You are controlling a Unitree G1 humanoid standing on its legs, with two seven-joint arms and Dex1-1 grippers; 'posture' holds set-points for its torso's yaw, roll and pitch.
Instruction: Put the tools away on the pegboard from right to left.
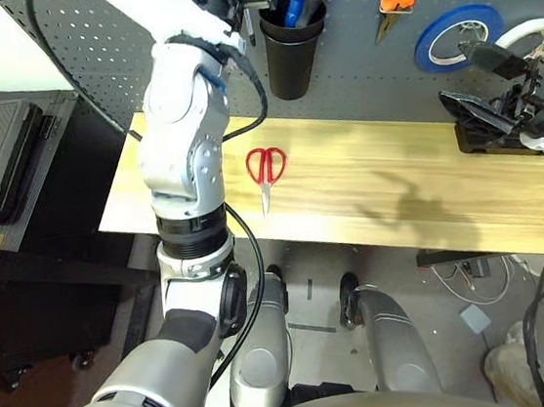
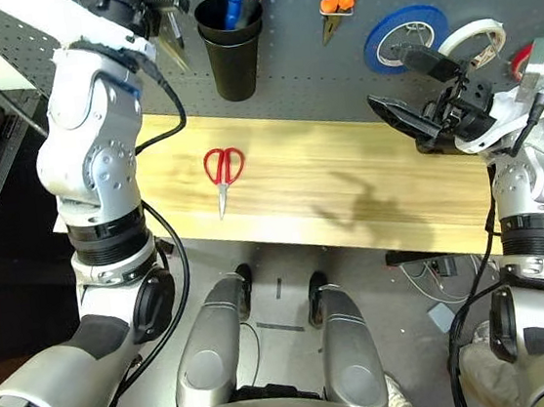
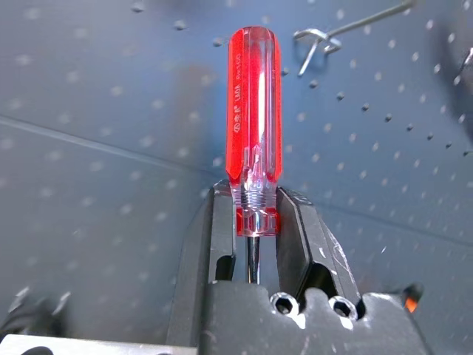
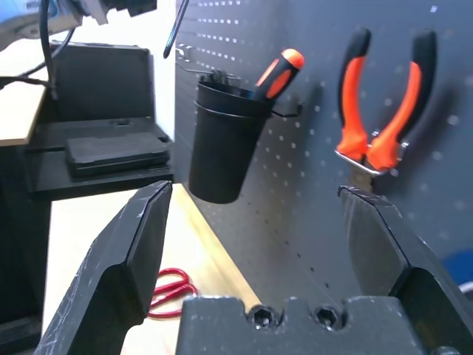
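Left wrist view: left gripper (image 3: 255,229) clenched on red-handled screwdriver (image 3: 253,126) near pegboard (image 3: 111,185). Right gripper (image 4: 259,244) spread, idle. Red-handled scissors (image 1: 266,168) near desk's left edge. Risk: shaft missing black cup (image 1: 286,50), snagging rim.

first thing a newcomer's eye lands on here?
Probably the red-handled screwdriver clamped in the left gripper, held up close to the pegboard beside the black cup. Next, the red-handled scissors lying alone on the wooden table, and the orange-and-black-handled pliers hanging on the board.
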